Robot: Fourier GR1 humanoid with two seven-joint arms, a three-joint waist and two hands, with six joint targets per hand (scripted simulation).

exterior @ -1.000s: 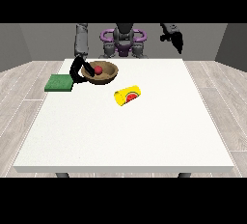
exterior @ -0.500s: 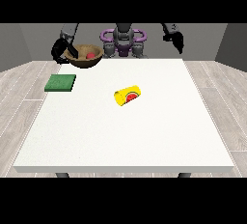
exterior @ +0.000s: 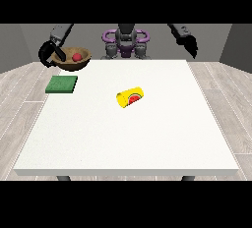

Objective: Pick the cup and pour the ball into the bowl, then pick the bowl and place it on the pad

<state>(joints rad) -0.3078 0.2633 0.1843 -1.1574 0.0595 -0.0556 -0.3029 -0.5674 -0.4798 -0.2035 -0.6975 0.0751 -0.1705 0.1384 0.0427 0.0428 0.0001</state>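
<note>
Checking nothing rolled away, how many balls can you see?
1: a red ball inside the bowl, held up by the hand at the view's left, beyond the pad. None visible elsewhere.

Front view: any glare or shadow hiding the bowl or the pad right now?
Front view: lighting is even, no glare; the bowl with the red ball reads clearly, held at the hand at the view's left; the green pad is unshaded; the cup casts only a faint shadow.
</note>
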